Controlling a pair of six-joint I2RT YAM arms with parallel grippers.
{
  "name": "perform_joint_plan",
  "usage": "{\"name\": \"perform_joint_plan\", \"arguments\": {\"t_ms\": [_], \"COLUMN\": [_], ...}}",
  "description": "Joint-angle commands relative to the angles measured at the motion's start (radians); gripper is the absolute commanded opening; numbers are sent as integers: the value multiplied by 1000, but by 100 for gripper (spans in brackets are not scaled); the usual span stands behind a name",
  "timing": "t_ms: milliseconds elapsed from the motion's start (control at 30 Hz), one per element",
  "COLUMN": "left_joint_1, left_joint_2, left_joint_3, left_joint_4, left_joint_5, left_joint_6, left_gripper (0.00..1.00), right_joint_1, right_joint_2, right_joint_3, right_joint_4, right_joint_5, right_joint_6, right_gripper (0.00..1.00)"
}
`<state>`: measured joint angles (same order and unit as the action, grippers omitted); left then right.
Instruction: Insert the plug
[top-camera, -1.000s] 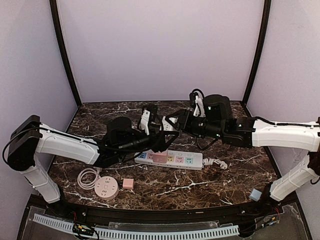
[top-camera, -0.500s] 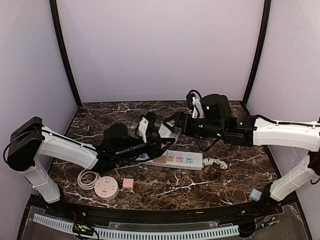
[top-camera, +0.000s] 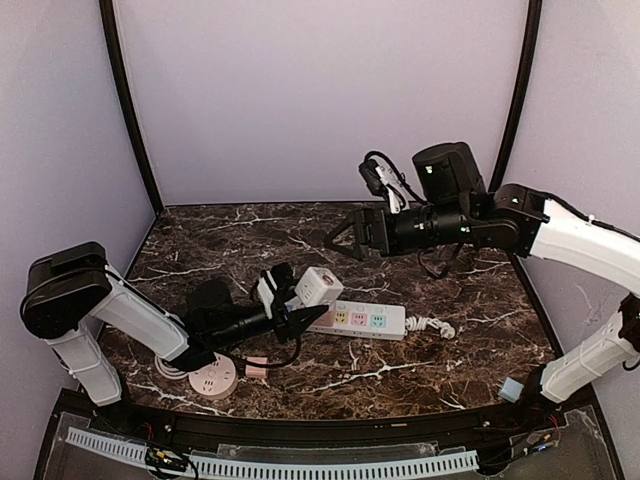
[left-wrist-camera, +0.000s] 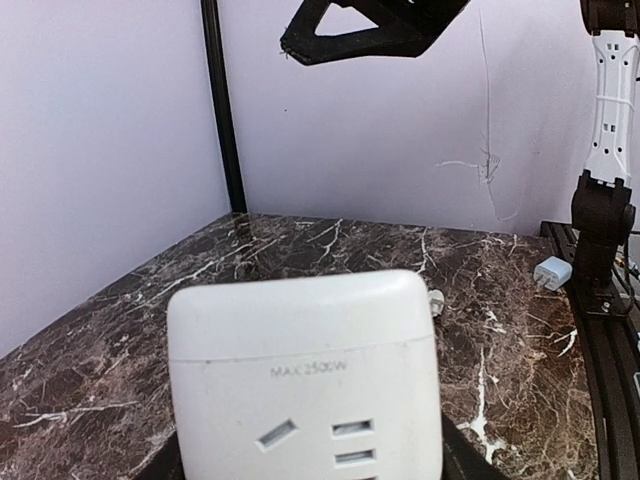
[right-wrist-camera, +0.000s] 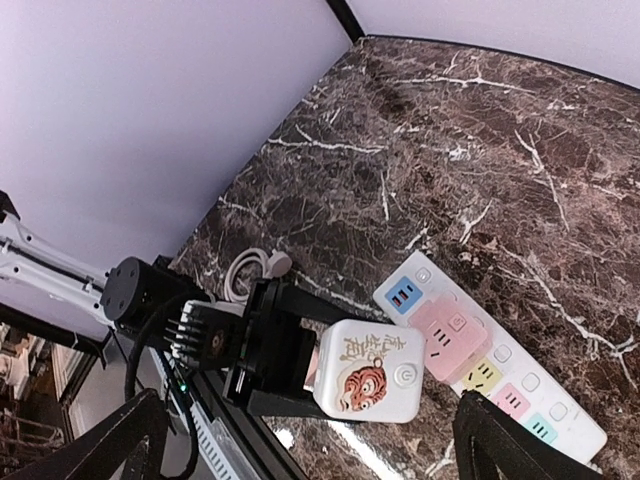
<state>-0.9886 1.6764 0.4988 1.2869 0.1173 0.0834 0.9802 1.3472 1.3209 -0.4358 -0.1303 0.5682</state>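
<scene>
The plug is a white cube adapter (top-camera: 318, 287) with a tiger picture on one face (right-wrist-camera: 370, 372) and socket slots on another (left-wrist-camera: 305, 370). My left gripper (top-camera: 306, 312) is shut on it from both sides and holds it just above the left end of the white power strip (top-camera: 362, 319). In the right wrist view the left gripper (right-wrist-camera: 290, 365) sits behind the cube, close to the power strip (right-wrist-camera: 495, 355). My right gripper (top-camera: 345, 236) hangs open and empty, high above the table behind the strip. Its dark fingers (right-wrist-camera: 115, 440) frame the scene below.
A pink adapter (right-wrist-camera: 450, 335) sits in the strip near its left end. A round pink socket (top-camera: 212, 378), a small pink cube (top-camera: 257, 368) and a coiled white cable (top-camera: 173, 356) lie at the front left. The strip's cord (top-camera: 432, 325) trails right. A white charger (left-wrist-camera: 551, 272) lies by the right arm's base.
My right gripper has opened, let go of the cube and risen a little. The left gripper has closed on the cube and carried it down and nearer.
</scene>
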Motion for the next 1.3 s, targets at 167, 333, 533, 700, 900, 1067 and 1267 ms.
{"name": "perform_joint_plan", "arguments": {"t_ms": [167, 333, 533, 700, 900, 1067, 1267], "left_joint_1": [2, 1, 2, 1, 1, 1, 0], "left_joint_2": [18, 6, -17, -32, -33, -27, -28], "left_joint_3": [-56, -62, -62, -62, -55, -49, -46], "left_joint_4": [241, 244, 229, 211, 203, 201, 196], "left_joint_5": [33, 43, 46, 45, 51, 47, 36], "left_joint_6": [93, 123, 131, 136, 136, 136, 146], "left_gripper": [11, 11, 11, 11, 10, 11, 10], "right_joint_1": [-9, -10, -9, -9, -9, -10, -9], "right_joint_2": [132, 190, 251, 294, 355, 419, 469], "right_joint_3": [142, 209, 253, 276, 315, 390, 442], "right_joint_4": [-244, -294, -318, -332, -355, -406, -447], "right_joint_5": [-131, -180, -231, -247, -249, -264, -274], "right_joint_6": [-88, -91, -93, -84, -76, -78, -90], "right_gripper": [99, 99, 99, 99, 99, 88, 70]}}
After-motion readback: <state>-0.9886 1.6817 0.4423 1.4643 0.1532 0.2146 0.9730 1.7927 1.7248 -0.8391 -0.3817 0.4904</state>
